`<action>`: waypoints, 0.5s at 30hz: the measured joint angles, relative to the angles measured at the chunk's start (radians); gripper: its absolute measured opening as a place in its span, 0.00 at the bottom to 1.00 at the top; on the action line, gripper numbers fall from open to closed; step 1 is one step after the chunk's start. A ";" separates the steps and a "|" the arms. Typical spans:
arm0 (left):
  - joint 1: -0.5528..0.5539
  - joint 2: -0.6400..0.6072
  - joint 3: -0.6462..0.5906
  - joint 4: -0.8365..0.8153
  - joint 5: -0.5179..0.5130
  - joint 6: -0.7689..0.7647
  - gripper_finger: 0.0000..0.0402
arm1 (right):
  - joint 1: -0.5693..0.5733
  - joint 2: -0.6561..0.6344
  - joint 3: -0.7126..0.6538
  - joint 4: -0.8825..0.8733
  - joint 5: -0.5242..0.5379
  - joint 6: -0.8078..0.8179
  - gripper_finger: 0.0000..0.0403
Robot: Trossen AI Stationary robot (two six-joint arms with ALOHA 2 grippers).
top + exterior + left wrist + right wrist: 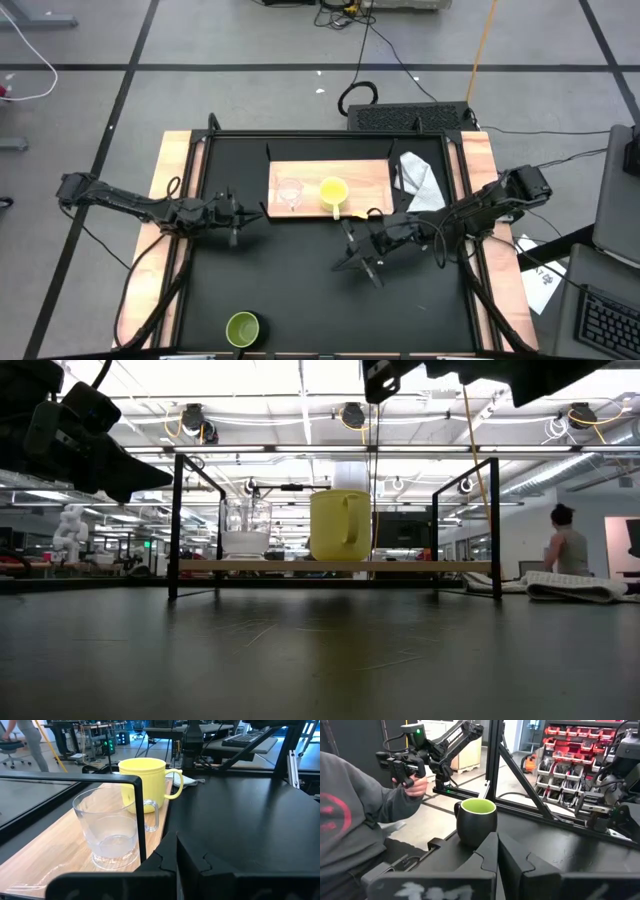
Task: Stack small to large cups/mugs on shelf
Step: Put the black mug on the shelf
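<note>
The right gripper (358,262), fingers closed and empty, is the arm nearer the dark green mug (242,328), which stands upright well ahead of it at the table's near edge. Behind it, the glass cup (290,194) and yellow mug (333,192) occupy the shelf (375,180). The left gripper (240,217) waits beside the shelf, grip unreadable.

green mug (242,329) handle visible | glass cup (111,829) partly behind frame post (141,820)
</note>
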 joint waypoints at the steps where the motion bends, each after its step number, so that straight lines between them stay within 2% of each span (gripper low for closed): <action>1: 0.000 0.000 0.000 0.000 0.000 0.000 0.01 | 0.000 -0.001 0.000 -0.001 0.000 0.000 0.00; 8: 0.000 0.000 0.000 0.001 0.000 0.001 0.06 | 0.000 -0.001 0.000 -0.004 0.000 0.027 0.00; 15: 0.000 0.000 0.000 0.001 0.000 0.001 0.06 | 0.014 -0.001 0.000 -0.019 0.000 0.029 0.00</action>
